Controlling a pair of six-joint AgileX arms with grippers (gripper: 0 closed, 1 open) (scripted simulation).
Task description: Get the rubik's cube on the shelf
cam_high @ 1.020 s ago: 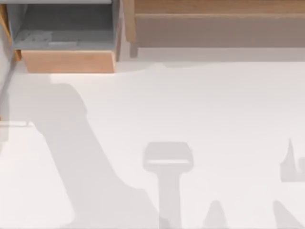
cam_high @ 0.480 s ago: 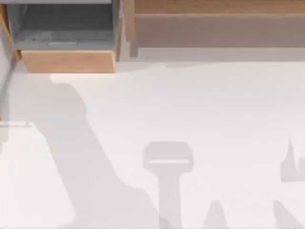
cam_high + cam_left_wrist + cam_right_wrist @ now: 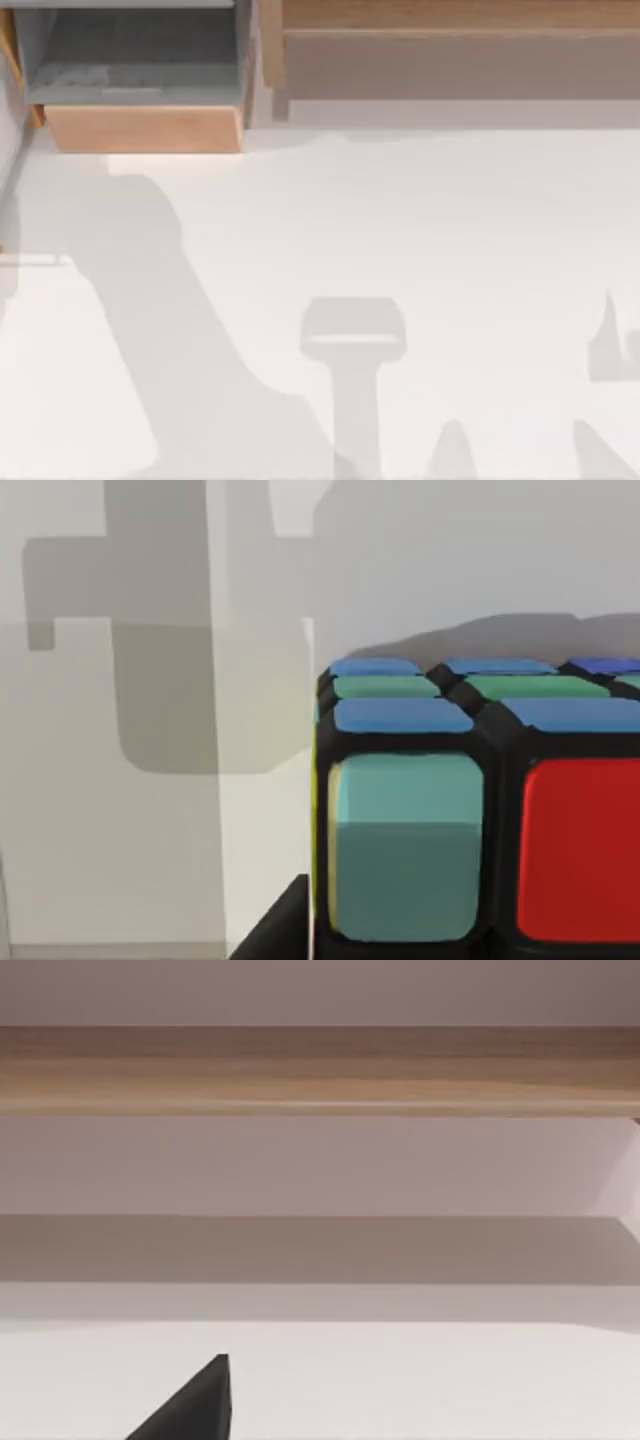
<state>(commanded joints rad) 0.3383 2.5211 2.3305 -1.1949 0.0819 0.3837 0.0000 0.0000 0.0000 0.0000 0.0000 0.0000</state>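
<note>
The rubik's cube sits very close in the left wrist view, with blue and green stickers on top and a pale teal and a red sticker on the near face. A black part of my left gripper shows right beside the cube's lower corner; whether it touches the cube I cannot tell. The shelf is a long light-brown board with a shaded recess beneath, at the table's far right. The right wrist view faces the shelf, with a black tip of my right gripper low in the picture.
A grey-lined box compartment with a wooden front stands at the far left, beside the shelf. Shadows of the arms fall across the white table, a broad one at the left and narrower ones along the near edge.
</note>
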